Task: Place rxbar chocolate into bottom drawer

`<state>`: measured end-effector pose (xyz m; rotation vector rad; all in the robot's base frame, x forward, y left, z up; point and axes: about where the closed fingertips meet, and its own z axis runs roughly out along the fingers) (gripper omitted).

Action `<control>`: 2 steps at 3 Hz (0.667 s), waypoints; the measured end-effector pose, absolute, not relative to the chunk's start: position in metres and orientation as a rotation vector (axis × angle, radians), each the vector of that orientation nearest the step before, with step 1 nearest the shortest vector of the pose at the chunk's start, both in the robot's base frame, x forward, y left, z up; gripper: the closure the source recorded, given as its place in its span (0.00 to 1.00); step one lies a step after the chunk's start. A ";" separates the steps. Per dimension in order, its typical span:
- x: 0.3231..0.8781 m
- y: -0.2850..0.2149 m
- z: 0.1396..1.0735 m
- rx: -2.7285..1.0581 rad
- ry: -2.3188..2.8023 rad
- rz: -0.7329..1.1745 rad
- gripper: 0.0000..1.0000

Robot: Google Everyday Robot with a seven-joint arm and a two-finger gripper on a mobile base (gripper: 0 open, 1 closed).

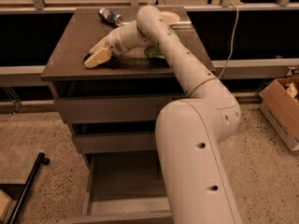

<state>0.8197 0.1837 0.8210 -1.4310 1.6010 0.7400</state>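
Observation:
My gripper [95, 56] is down on the cabinet top [70, 55], at its front left. A small dark flat thing, seemingly the rxbar chocolate [111, 63], lies on the top right under the gripper and is mostly hidden by it. The bottom drawer [126, 181] is pulled open below, and the part of its flat grey floor that shows is bare. My arm's big white links cover the drawer's right part.
A large green bag [153, 53] lies behind my arm on the top. A blue-and-silver can [110, 17] lies at the back. A pale plate [169, 17] sits at the back right. A cardboard box [282, 111] stands on the floor at right, and a black pole [28, 183] lies at left.

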 end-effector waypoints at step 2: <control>0.820 0.184 0.821 -1.431 1.601 0.740 0.29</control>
